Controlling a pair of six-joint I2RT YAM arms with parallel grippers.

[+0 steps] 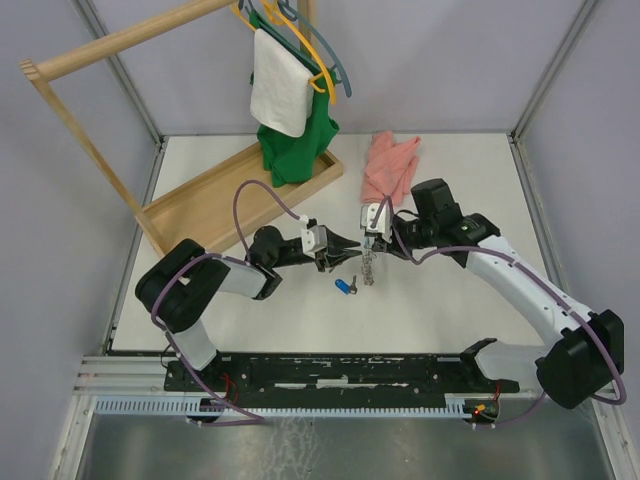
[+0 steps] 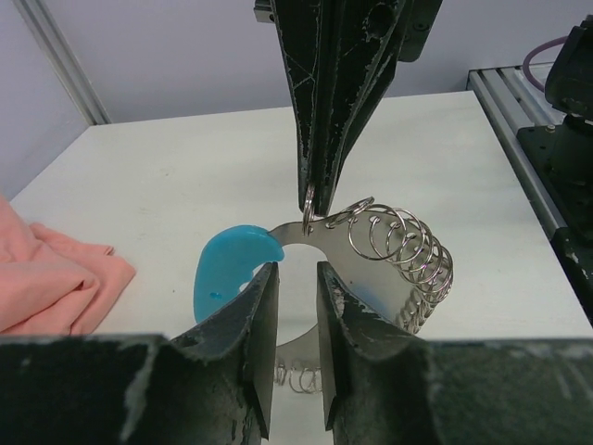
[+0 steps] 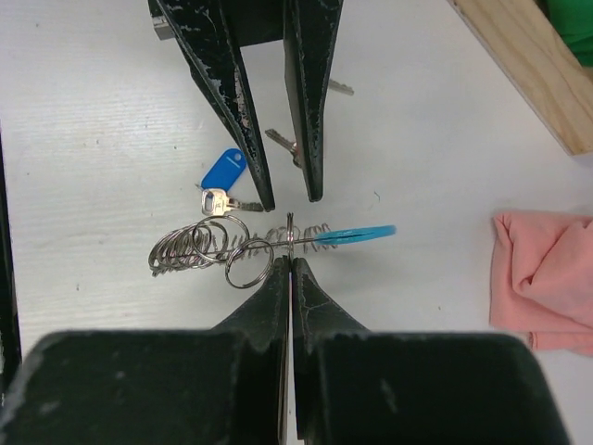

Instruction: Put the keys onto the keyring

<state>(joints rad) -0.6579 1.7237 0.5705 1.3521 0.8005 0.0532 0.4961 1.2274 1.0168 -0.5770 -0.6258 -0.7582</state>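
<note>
Right hand [image 3: 290,267] is fully closed, fingers pinched together on the keyring [image 3: 278,243]. The grip is on the thin metal strip between the coil end and the blue curved section. The keyring hangs from that pinch; whether its low end touches the tabletop [image 1: 200,310] I cannot tell. In the left wrist view the blue section sits left of the pinch point and the loose wire coils fan out to its right.

Left hand [image 2: 296,278] is open, with a clear gap between its fingers and nothing held. Its tips sit just beside the keyring, facing the right hand across it. I cannot tell if they touch it.

Blue-tagged key [image 3: 222,173] lies flat on the tabletop just beside the keyring's coil end, not threaded on. In the top view it is just left of the keyring, toward the arm bases. A second key [image 3: 281,142] lies near the keyring, on the tabletop under the left hand, partly hidden by its fingers, and its tag is not visible.

Pink cloth [image 1: 390,165] lies well beyond the keyring on the far side. Wooden rack [image 1: 200,205] stands far-left of the keyring.
</note>
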